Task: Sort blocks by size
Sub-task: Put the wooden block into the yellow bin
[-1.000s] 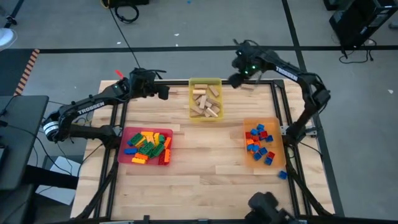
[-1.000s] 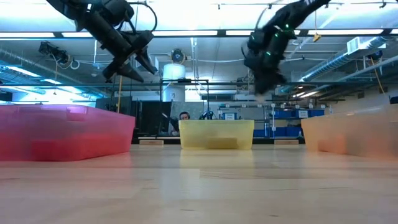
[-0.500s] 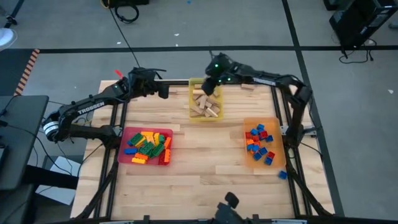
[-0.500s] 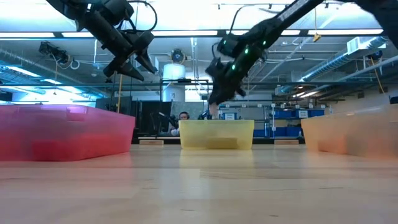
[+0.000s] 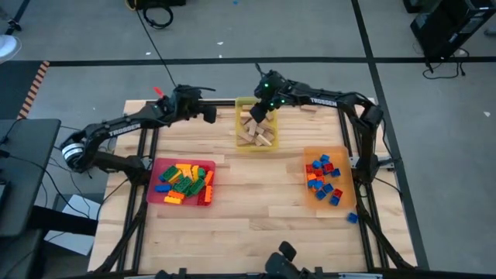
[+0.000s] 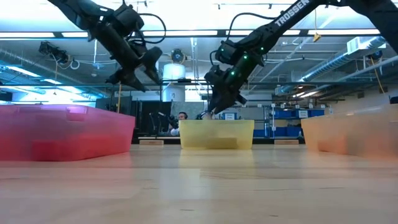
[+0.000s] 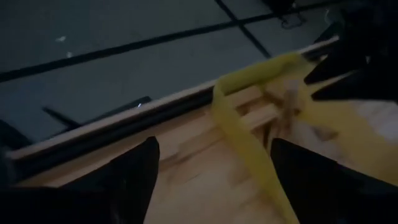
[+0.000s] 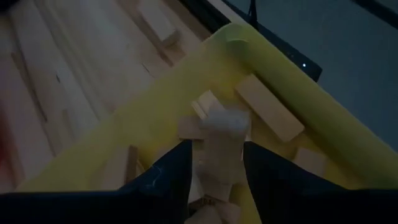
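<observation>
A yellow tray (image 5: 239,128) at the table's far middle holds tan wooden blocks (image 5: 256,133). My right gripper (image 5: 260,110) hangs over the tray's far end, tipped down, shut on one wooden block (image 8: 219,149). My left gripper (image 5: 209,114) hovers just left of the yellow tray, open, with nothing between its fingers (image 7: 127,180). Studded bricks of mixed colours (image 5: 184,182) lie in a red tray (image 5: 155,165) at the near left. Red and blue bricks (image 5: 322,178) lie in an orange tray (image 5: 307,155) at the right. My right gripper pinches the wooden block by its two long sides (image 8: 205,158) between its two fingers. The fingers slant down from the table's far right. The block sticks out past the fingertips, lifted clear above the blocks in the yellow tray (image 8: 205,68).
One loose wooden block (image 5: 308,108) lies on the table to the right of the yellow tray, by the far edge. A blue brick (image 5: 351,218) lies outside the orange tray near the table's right edge. The table's near middle is bare wood.
My right gripper has swung from the far right of the yellow tray toward the table's left and down, tipping more steeply, and now hangs over the tray with the wooden block. My left gripper has edged toward the yellow tray.
</observation>
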Tool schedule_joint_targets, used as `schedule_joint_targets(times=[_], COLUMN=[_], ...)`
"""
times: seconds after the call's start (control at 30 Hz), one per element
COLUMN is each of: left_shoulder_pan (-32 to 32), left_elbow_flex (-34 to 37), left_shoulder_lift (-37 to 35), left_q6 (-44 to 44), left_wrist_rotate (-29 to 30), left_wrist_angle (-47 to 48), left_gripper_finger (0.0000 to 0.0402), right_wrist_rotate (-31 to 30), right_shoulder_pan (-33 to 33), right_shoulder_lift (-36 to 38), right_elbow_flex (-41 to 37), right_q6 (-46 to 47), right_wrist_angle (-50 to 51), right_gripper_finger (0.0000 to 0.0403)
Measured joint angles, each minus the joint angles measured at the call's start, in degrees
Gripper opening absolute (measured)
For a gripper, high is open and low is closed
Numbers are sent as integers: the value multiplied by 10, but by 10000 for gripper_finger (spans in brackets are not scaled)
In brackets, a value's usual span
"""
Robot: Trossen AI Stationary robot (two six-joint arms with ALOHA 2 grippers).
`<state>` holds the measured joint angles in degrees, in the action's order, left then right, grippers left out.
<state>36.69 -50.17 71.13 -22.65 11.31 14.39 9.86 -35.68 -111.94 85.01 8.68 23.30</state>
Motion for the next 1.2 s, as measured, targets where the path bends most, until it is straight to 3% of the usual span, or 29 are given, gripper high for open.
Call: schedule_joint_targets(times=[0.2,0.37,0.6,0.77,0.93,1.2], left_shoulder_pan=[1,50,128,144,149,147], left_elbow_flex=[0,-5,-115,-248,-382,-491], left_shoulder_lift=[24,45,138,248,352,464], left_q6=[-72,-90,-28,124,331,609], left_wrist_rotate=[-28,-136,-165,-172,-233,-183], left_wrist_angle=[-38,-30,83,191,330,439], left_gripper_finger=[333,333,333,333,333,325], right_wrist_rotate=[3,8,8,9,22,25], right_shoulder_pan=[0,0,0,0,0,0], right_shoulder_lift=[5,5,5,6,6,6], right_elbow_flex=[0,0,0,0,0,0], right_q6=[4,6,6,6,7,6], right_wrist_angle=[21,33,34,35,53,82], right_gripper_finger=[160,159,161,160,161,161])
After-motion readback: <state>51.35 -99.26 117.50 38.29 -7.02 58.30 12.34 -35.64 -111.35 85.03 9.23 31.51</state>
